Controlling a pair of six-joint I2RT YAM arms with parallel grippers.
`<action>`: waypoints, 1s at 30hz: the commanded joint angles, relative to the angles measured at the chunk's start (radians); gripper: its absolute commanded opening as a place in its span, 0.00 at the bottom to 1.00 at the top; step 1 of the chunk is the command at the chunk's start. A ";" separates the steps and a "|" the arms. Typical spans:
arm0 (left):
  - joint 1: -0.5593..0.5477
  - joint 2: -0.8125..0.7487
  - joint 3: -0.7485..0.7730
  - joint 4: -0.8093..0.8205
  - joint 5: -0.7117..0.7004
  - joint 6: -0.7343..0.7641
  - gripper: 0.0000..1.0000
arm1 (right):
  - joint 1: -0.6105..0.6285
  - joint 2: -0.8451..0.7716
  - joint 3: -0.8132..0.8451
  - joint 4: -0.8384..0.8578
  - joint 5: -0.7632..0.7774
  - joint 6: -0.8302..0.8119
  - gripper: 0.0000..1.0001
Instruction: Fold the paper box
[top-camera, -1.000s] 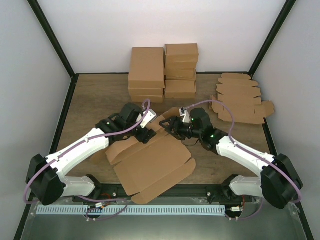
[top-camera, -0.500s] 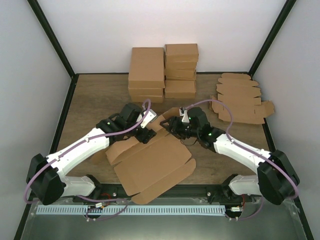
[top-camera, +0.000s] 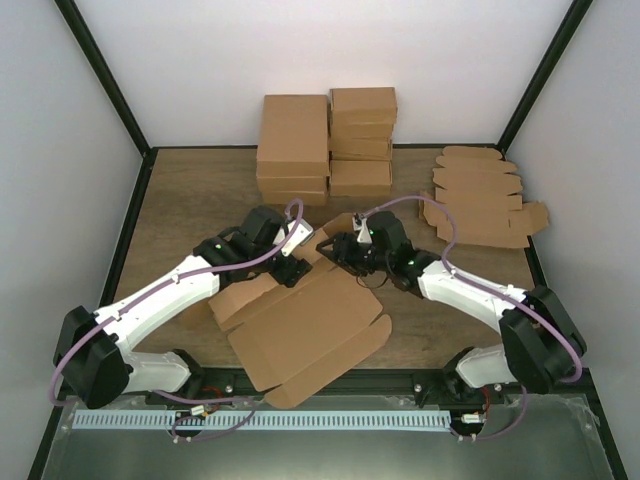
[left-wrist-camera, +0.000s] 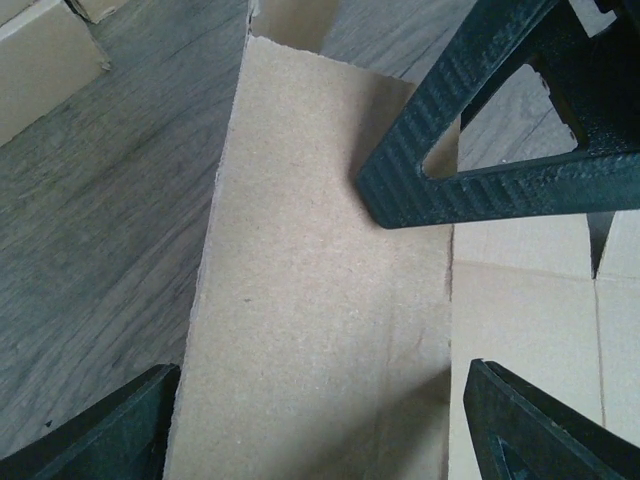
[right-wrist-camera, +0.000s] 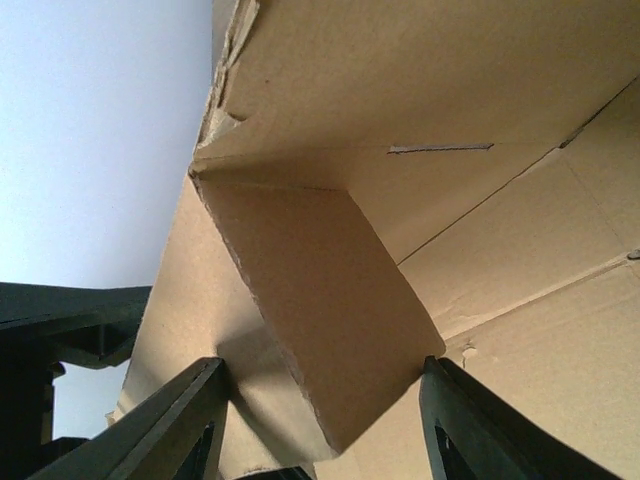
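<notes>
Right hand (right-wrist-camera: 320, 425), wrist view: the two fingers (right-wrist-camera: 185, 425) stand roughly half apart with a short end flap (right-wrist-camera: 320, 290) of the paper box (top-camera: 300, 335) between them; we cannot tell whether they press on its edges or merely bracket it. Left hand (left-wrist-camera: 320, 430): jaws wide apart, holding nothing, poised over a narrow side panel (left-wrist-camera: 320, 250) of the same box, with one finger of the right hand just beyond it. We judge the box to be light and thin, stiff across each panel yet ready to hinge along its creases. The matt brown surface should give fair friction, but the edges look liable to crumple or tear if pinched hard. We would take hold of a flap close to its crease, across its faces, and steady the neighbouring panel with the other hand. The box lies mostly flat on the worktop (top-camera: 190, 200) between the two arms, its far edge lifted where the hands meet. Both arms reach forward and inward from the near corners, forearms converging, and the right wrist is tipped so that its camera looks up along the raised flap. Smaller folded boxes (top-camera: 325, 145) are stacked at the rear; flat blanks (top-camera: 480, 195) lie at the far right.
</notes>
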 joint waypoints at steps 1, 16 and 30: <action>-0.004 0.008 -0.004 0.004 0.035 0.015 0.81 | 0.011 0.037 0.045 0.000 0.019 -0.035 0.55; -0.003 -0.069 0.036 0.006 0.076 0.000 1.00 | 0.010 0.069 0.064 -0.003 0.030 -0.059 0.55; 0.035 -0.031 0.116 -0.073 0.001 -0.041 0.97 | 0.011 0.076 0.075 -0.007 0.032 -0.071 0.55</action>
